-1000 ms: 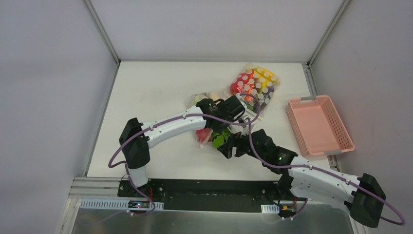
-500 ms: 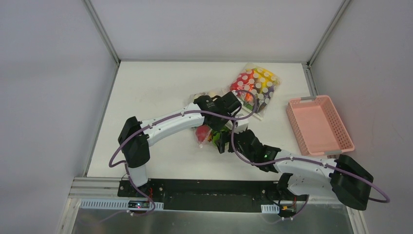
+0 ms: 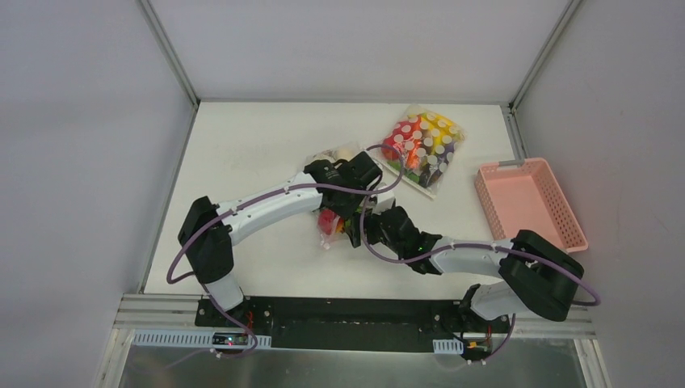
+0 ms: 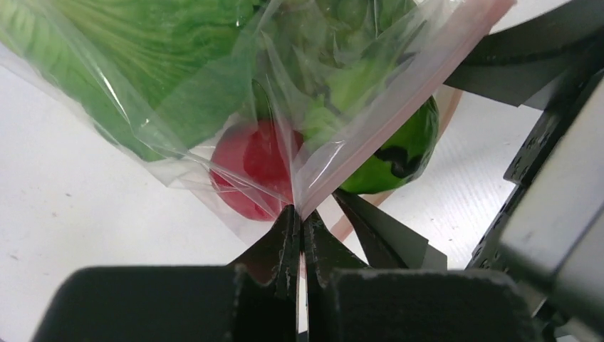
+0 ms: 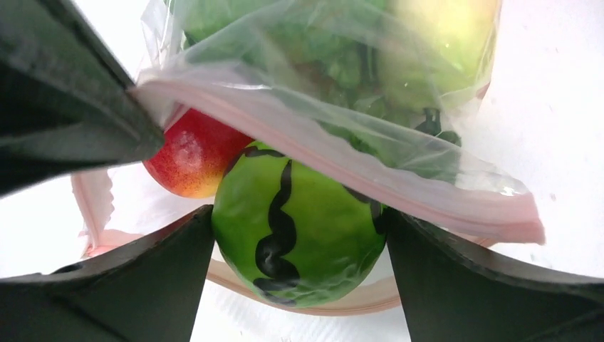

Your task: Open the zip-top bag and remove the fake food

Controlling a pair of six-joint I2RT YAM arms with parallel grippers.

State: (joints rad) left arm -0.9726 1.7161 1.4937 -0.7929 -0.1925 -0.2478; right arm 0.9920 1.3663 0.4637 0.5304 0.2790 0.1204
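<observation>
The clear zip-top bag [image 4: 178,85] hangs by its mouth, its upper pink zip strip [image 4: 399,78] pinched in my shut left gripper [image 4: 299,211]. Lettuce [image 5: 320,57] fills the bag behind the strip. A red apple [image 5: 189,157] and a green round fruit [image 5: 299,228] with black stripes sit in the open mouth, on the lower strip. My right gripper [image 5: 299,221] stands open, one finger close on each side of the green fruit. From above, both grippers meet at the bag [image 3: 331,222] mid-table: left gripper [image 3: 349,210], right gripper [image 3: 357,229].
A white-dotted clear bag [image 3: 422,145] of red, orange, yellow and purple items lies at the back right. A pink basket [image 3: 529,206] stands at the table's right edge. Grey walls enclose the table on three sides.
My right arm has swung left, bringing its gripper in to the bag's mouth with the jaws widening. The left gripper has drifted left and slightly back, still holding the bag.
</observation>
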